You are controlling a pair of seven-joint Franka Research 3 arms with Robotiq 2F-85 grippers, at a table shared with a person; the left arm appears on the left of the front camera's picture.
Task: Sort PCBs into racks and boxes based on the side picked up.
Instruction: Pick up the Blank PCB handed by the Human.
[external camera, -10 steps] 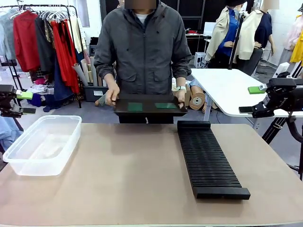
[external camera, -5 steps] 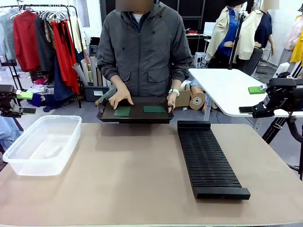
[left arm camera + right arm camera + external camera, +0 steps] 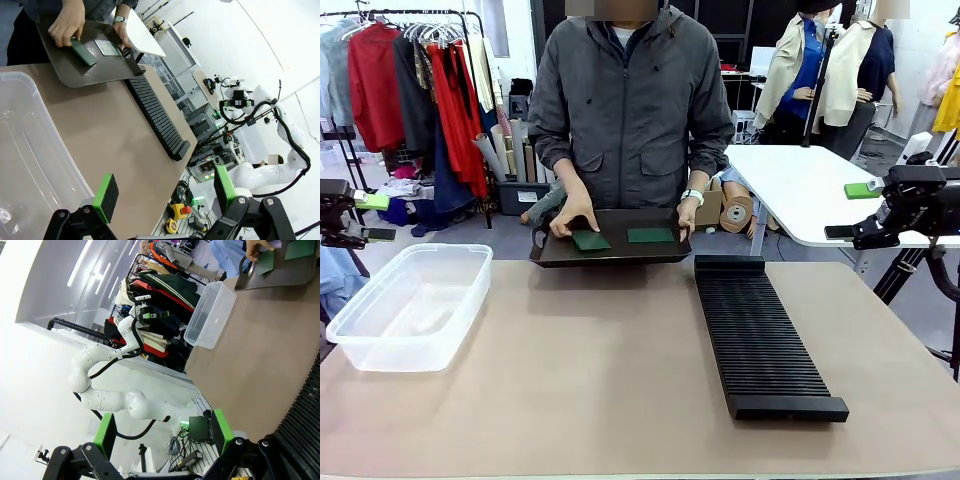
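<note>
**Left gripper** (image 3: 165,192) and **right gripper** (image 3: 162,432): each has its jaws spread wide, the green pads facing one another across an open gap, holding and touching nothing. Each hangs raised off its own side of the table (image 3: 570,390), the left one near the box (image 3: 410,305).

**Box**: a clear, colourless plastic tub, shallow, with a rounded rim, standing on the left part of the matte beige tabletop. The left wrist view cuts it off at the edge.

**Rack** (image 3: 760,340): long, black and rectangular, ribbed like a comb with narrow parallel cross slots. It lies lengthwise on the right part of the table, and the right wrist view shows just one corner of it.

**Tray** (image 3: 610,258): smooth and black with a low raised rim, at the table's far edge between the box and the rack's far end. Whether it rests on the top or is held just above it cannot be told.

**PCBs** (image 3: 590,240): two thin, flat green rectangles lying side by side on the tray, apart from each other. One hand (image 3: 575,215) of the person lays its fingers on the board nearer the box, and the other hand (image 3: 685,212) grips the tray's rim beside the second board. In the left wrist view the touched board reads plain dark green and the second paler with a sheen; any pattern is too small to make out
</note>
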